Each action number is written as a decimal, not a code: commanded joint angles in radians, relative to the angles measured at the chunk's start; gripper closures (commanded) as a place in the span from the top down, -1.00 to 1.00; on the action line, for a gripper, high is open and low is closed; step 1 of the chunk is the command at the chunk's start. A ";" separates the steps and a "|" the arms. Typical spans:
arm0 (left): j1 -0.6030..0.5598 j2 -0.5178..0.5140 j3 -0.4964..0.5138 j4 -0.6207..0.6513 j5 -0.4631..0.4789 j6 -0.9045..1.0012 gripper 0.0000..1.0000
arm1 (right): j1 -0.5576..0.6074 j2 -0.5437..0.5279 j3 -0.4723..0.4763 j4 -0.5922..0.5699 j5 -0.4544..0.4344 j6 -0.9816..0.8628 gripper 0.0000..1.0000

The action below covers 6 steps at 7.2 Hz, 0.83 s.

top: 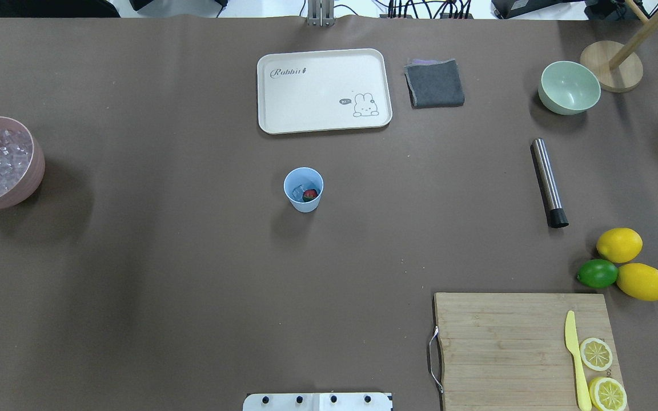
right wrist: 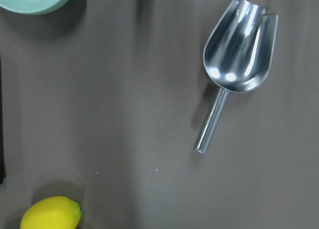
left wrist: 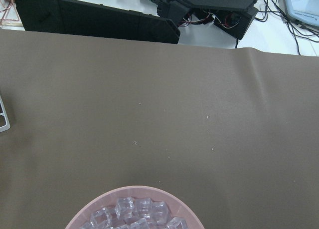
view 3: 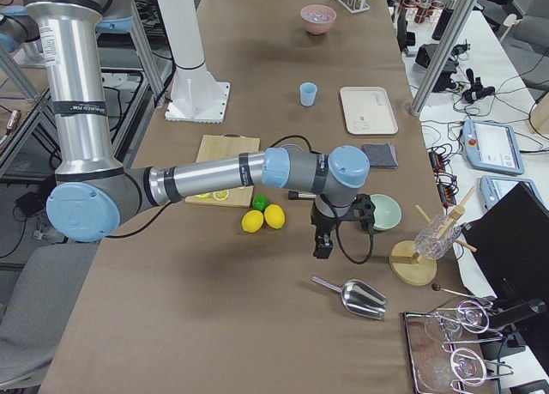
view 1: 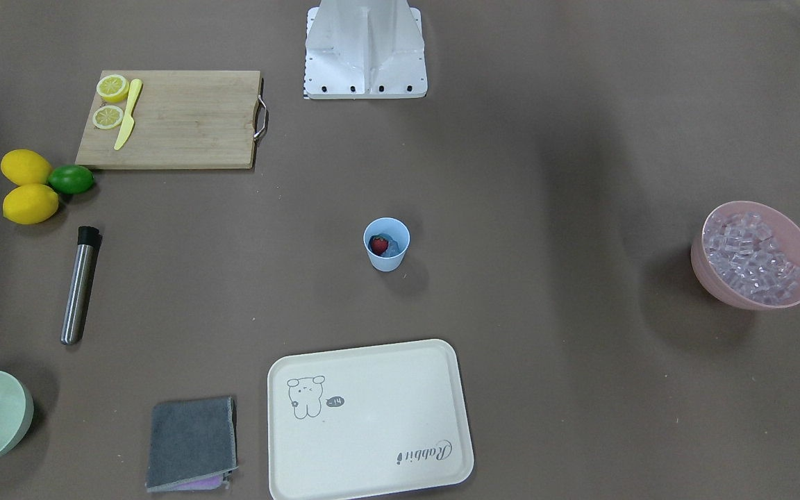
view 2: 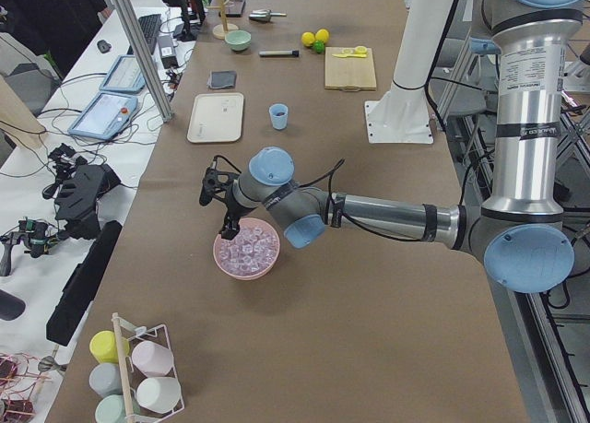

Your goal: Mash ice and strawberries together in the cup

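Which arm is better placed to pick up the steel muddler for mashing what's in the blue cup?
Probably right. The right gripper hangs near the lemons, on the same side of the table as the muddler; the left gripper is over the pink bowl at the opposite end.

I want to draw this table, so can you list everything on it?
cup: 1, light blue, table's middle
strawberry: 1, red, in the cup
pink bowl: 1, pink, table's left end
ice: many, clear, pink bowl and cup
green bowl: 1, pale green, far right
tray: 1, cream, beyond the cup
cloth: 1, grey, beside the tray
muddler: 1, steel with black tip, right side
board: 1, wooden, near right
lime: 1, green, near the board
lemons: 2, yellow, beside the lime
lemon halves: 2, yellow, on the board
knife: 1, yellow, on the board
scoop: 1, steel, right end
left gripper: 1, black, over the pink bowl
right gripper: 1, black, near the scoop
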 commanded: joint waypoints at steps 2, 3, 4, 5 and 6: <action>-0.061 0.035 0.027 0.031 -0.005 0.103 0.96 | 0.014 -0.028 -0.048 0.020 -0.099 -0.029 1.00; -0.113 0.048 0.024 0.171 -0.060 0.303 0.96 | 0.014 -0.030 -0.062 0.026 -0.097 -0.027 1.00; -0.150 0.050 0.019 0.310 -0.074 0.491 0.96 | 0.014 -0.050 -0.061 0.038 -0.097 -0.030 1.00; -0.158 0.050 0.018 0.403 -0.075 0.585 0.96 | 0.015 -0.091 -0.067 0.110 -0.091 -0.048 1.00; -0.159 0.050 0.018 0.431 -0.075 0.595 0.96 | 0.015 -0.103 -0.073 0.148 -0.087 -0.047 1.00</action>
